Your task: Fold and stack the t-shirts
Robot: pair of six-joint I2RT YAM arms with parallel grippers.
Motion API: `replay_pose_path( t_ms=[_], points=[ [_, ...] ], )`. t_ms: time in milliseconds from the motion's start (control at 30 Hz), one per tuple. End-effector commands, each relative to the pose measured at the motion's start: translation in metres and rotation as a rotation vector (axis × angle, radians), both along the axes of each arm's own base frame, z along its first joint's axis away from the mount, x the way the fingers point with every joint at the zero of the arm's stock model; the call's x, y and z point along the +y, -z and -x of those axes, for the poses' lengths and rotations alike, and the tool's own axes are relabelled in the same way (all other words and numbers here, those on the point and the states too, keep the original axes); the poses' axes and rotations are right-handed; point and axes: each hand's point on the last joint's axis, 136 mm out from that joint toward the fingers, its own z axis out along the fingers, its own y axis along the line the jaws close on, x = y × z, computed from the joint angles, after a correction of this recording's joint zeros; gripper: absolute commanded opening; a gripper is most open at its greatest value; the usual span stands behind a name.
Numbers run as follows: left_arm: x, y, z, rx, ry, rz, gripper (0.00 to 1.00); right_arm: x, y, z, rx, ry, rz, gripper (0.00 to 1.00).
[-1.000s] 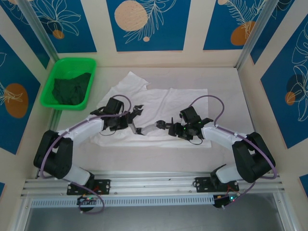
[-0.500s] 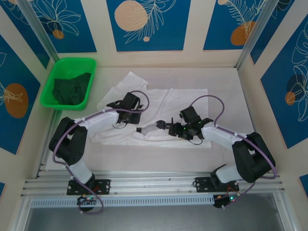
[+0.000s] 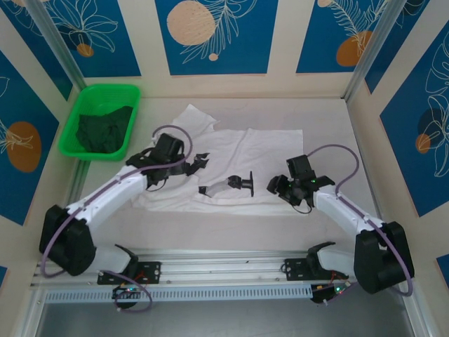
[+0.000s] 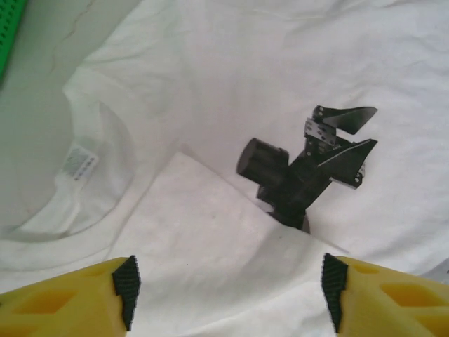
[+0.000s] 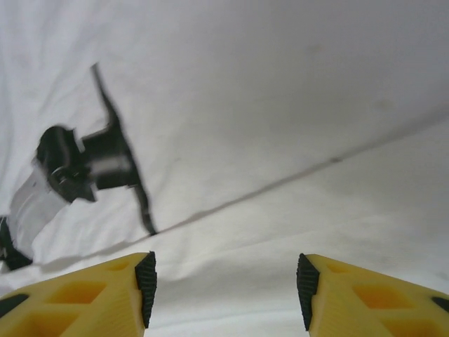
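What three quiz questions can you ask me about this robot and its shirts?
1. True or false: the dark green t-shirt lies in the green tray.
2. The folded edge of the white t-shirt partly covers: A the neck label, B the black print, C a sleeve.
3. Is the left end effector open or shut?

Key: 1 true; 2 B; 3 open, with nothing between its fingers.
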Motion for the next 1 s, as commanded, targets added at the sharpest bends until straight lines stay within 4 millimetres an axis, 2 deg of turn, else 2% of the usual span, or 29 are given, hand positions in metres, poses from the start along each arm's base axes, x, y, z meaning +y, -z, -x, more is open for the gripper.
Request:
replay_pose_path(
  t_ms=[0, 100, 167, 300, 400, 667, 967],
  points=[
    [0.014, 0.049, 0.025, 0.168, -0.050, 0.118, 0.59, -0.013, 0.010, 0.023, 0.070, 0.042, -0.021, 0.55],
    [0.021, 0.083, 0.039, 0.256, -0.077, 0.208, 0.52, -0.018, 0.011, 0.025, 0.057, 0.063, -0.046, 0.53],
    [0.027, 0.100, 0.046, 0.291, -0.102, 0.245, 0.51, -0.020, 0.016, 0.027, 0.078, 0.074, -0.047, 0.51],
    [0.052, 0.126, 0.057, 0.340, -0.204, 0.228, 0.49, -0.034, 0.032, 0.031, 0.170, 0.132, -0.023, 0.48],
    [0.078, 0.134, 0.065, 0.324, -0.303, 0.182, 0.50, -0.050, 0.046, 0.038, 0.270, 0.223, -0.003, 0.43],
    [0.114, 0.150, 0.090, 0.366, -0.504, 0.234, 0.51, -0.074, 0.063, 0.053, 0.405, 0.403, -0.032, 0.43],
    [0.131, 0.140, 0.112, 0.314, -0.604, 0.244, 0.54, -0.088, 0.060, 0.071, 0.415, 0.529, -0.060, 0.44]
  ],
)
